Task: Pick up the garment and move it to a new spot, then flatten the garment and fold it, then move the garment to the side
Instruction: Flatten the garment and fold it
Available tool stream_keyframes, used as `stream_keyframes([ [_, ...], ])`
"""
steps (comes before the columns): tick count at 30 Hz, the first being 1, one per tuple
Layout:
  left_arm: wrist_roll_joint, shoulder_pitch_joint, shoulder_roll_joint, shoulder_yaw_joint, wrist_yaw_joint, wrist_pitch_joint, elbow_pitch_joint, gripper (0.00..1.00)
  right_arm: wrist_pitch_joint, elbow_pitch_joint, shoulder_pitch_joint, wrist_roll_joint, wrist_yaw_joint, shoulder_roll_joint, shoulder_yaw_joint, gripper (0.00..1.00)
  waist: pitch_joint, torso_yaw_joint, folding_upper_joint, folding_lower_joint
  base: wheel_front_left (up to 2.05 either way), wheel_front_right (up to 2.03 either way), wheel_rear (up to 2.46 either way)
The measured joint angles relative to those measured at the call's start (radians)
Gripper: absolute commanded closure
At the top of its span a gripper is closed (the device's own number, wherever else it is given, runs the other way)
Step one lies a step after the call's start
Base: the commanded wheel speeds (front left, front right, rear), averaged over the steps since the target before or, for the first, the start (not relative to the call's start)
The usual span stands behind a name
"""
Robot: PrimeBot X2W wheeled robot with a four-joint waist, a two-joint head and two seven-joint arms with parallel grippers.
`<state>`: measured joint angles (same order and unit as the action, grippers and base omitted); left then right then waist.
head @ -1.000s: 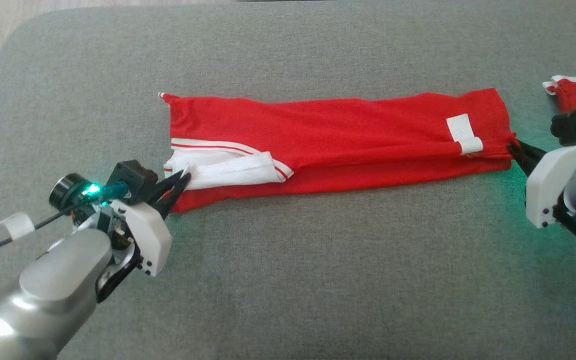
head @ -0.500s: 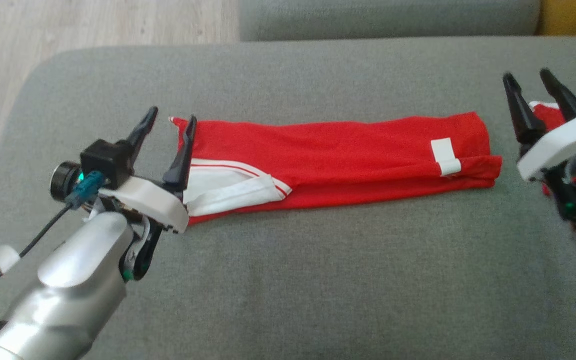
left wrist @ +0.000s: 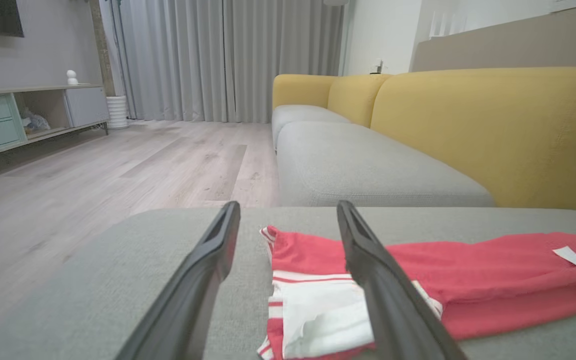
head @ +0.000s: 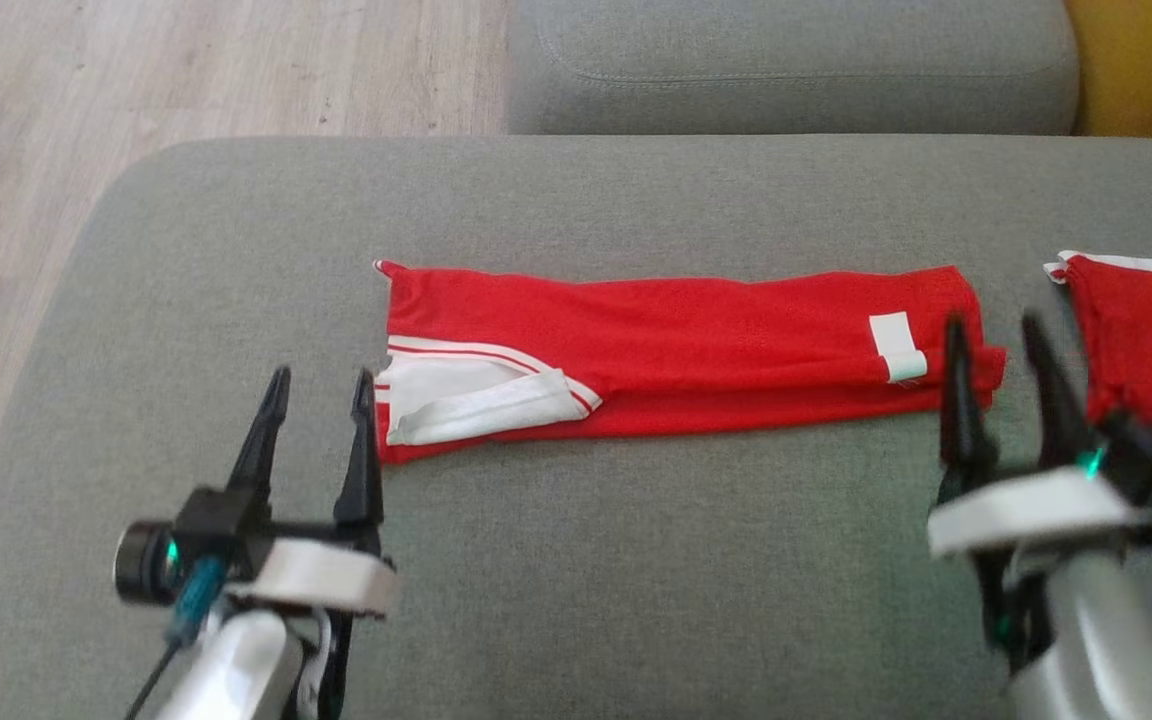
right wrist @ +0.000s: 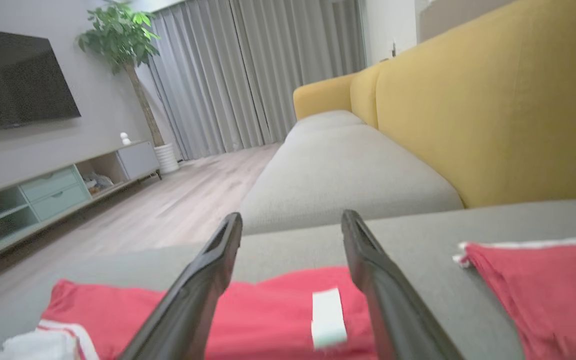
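Two red garments lie on the grey upholstered ottoman (head: 576,580). The task's garment (head: 676,350) is folded into one long strip running left to right across the middle of the surface. It lies flat, with white trim carrying a thin red stripe at its left end and one white label (head: 898,345) near its right end. The second red garment (head: 1151,340), edged in white, sits just beside the strip's right end at the right edge of the head view, with a narrow band of grey between the two. Two grippers hover at the strip's ends, each with its two dark fingers spread wide and nothing between them. The left gripper (head: 321,374) stands at the near left corner, its right finger just beside the white trim; it does not touch the cloth. The right gripper (head: 993,322) is at the right end, with one finger crossing the strip's edge in the head view and the other over the grey gap. Beyond the ottoman stand a sofa (left wrist: 378,170) with grey seats and yellow backs, a pale wooden floor (head: 186,70), one television (right wrist: 18,80) and one potted plant (right wrist: 118,30).
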<state>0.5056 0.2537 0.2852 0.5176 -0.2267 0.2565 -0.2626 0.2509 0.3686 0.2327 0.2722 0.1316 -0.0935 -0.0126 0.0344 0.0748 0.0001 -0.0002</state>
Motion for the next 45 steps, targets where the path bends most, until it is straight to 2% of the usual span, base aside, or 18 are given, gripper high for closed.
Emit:
stream_keyframes([
  [5, -0.065, -0.106, -0.060, -0.096, 0.042, 0.000, 0.011, 0.00, 0.000, -0.024, -0.138, -0.043, 0.000, 0.038, 0.037, 0.00, 0.007, 0.005, 0.0000, 0.0000, 0.00, 0.00, 0.00],
  [13, -0.149, -0.128, -0.141, -0.186, 0.132, 0.000, -0.013, 0.00, 0.000, -0.021, -0.110, -0.097, 0.000, 0.046, 0.044, 0.00, 0.056, 0.016, 0.0000, 0.0002, 0.00, 0.00, 0.00],
  [16, -0.179, -0.102, -0.157, -0.202, 0.161, 0.000, -0.023, 0.00, -0.021, 0.025, -0.051, -0.129, 0.000, 0.047, 0.083, 0.00, 0.085, 0.021, 0.0000, 0.0003, 0.00, 0.00, 0.00],
  [20, -0.200, -0.054, -0.190, -0.231, 0.194, 0.000, -0.030, 0.00, -0.105, 0.113, 0.061, -0.130, 0.000, 0.046, 0.162, 0.00, 0.129, 0.032, 0.0000, 0.0004, 0.00, 0.00, 0.00],
  [28, -0.239, -0.020, -0.225, -0.258, 0.238, 0.000, -0.058, 0.00, -0.138, 0.310, 0.217, -0.188, 0.000, 0.046, 0.377, 0.00, 0.204, 0.065, 0.0000, 0.0005, 0.00, 0.00, 0.00],
  [35, -0.256, 0.009, -0.235, -0.285, 0.263, 0.000, -0.072, 0.00, -0.144, 0.476, 0.274, -0.212, 0.000, 0.043, 0.414, 0.00, 0.213, 0.078, 0.0000, 0.0002, 0.00, 0.00, 0.00],
  [36, -0.260, 0.009, -0.235, -0.291, 0.263, 0.000, -0.074, 0.00, -0.140, 0.492, 0.282, -0.216, 0.000, 0.041, 0.412, 0.10, 0.211, 0.077, 0.0000, 0.0002, 0.00, 0.00, 0.00],
  [37, -0.261, 0.009, -0.235, -0.295, 0.263, 0.000, -0.076, 0.00, -0.133, 0.509, 0.292, -0.220, 0.000, 0.040, 0.410, 0.71, 0.209, 0.075, 0.0000, 0.0002, 0.00, 0.00, 0.00],
  [38, -0.261, 0.009, -0.235, -0.296, 0.264, 0.000, -0.078, 0.00, -0.125, 0.522, 0.297, -0.221, 0.000, 0.038, 0.407, 1.00, 0.206, 0.073, 0.0000, 0.0002, 0.00, 0.00, 0.00],
  [45, -0.271, 0.007, -0.237, -0.322, 0.272, 0.000, -0.085, 0.00, -0.093, 0.552, 0.301, -0.291, 0.000, 0.044, 0.429, 1.00, 0.173, 0.052, 0.0000, 0.0002, 0.00, 0.00, 0.00],
])
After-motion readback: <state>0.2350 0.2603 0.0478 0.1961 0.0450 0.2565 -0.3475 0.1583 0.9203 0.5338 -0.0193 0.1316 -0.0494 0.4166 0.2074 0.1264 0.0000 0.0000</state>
